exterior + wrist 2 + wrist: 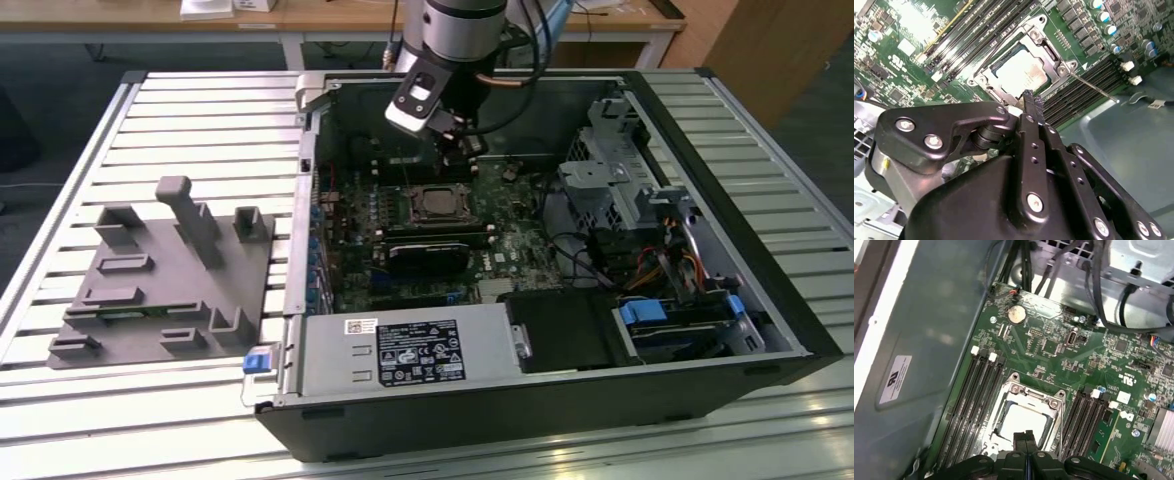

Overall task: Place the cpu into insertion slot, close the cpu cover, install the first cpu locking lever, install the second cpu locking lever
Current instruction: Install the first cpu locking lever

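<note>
The cpu (1021,74) (1021,421) lies in the insertion slot (438,204) on the green motherboard, its dull silvery top showing. The cpu cover (1050,52) (1030,394) lies flat around it, and the chip shows through its window. A thin silvery locking lever (1095,88) sticks out from a socket corner over the black memory slots. My gripper (457,146) (1030,98) (1026,436) hangs just above the socket's edge, fingers pressed together with nothing between them.
The open computer case (747,200) stands on a slatted metal table. Long memory slots (974,400) flank the socket. Cables and a drive cage (627,180) fill the exterior view's right. A grey fixture block (160,280) sits on the exterior view's left.
</note>
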Available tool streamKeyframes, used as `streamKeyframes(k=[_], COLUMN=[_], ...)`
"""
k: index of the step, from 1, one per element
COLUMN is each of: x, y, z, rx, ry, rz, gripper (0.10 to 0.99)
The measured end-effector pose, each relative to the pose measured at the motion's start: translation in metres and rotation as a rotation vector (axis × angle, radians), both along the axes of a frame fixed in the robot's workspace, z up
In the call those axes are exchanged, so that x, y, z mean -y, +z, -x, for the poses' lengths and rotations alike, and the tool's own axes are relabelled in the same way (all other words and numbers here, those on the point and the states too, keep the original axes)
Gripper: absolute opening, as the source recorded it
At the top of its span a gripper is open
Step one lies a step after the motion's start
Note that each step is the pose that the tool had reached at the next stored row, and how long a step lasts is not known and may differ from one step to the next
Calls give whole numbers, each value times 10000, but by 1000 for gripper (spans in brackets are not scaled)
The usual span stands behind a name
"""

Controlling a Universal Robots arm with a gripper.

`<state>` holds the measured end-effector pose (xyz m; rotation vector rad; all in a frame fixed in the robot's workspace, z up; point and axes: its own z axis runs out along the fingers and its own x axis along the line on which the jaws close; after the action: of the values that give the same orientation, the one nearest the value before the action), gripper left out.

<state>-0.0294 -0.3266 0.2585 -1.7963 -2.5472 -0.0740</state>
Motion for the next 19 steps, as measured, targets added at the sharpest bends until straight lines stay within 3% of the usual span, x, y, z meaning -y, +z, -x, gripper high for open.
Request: streamKeyframes(k=[10,19], x=[0,0], y=[0,0], z=[0,0], rx=[0,0], ry=[938,2197], rz=[0,0], gripper=[106,106])
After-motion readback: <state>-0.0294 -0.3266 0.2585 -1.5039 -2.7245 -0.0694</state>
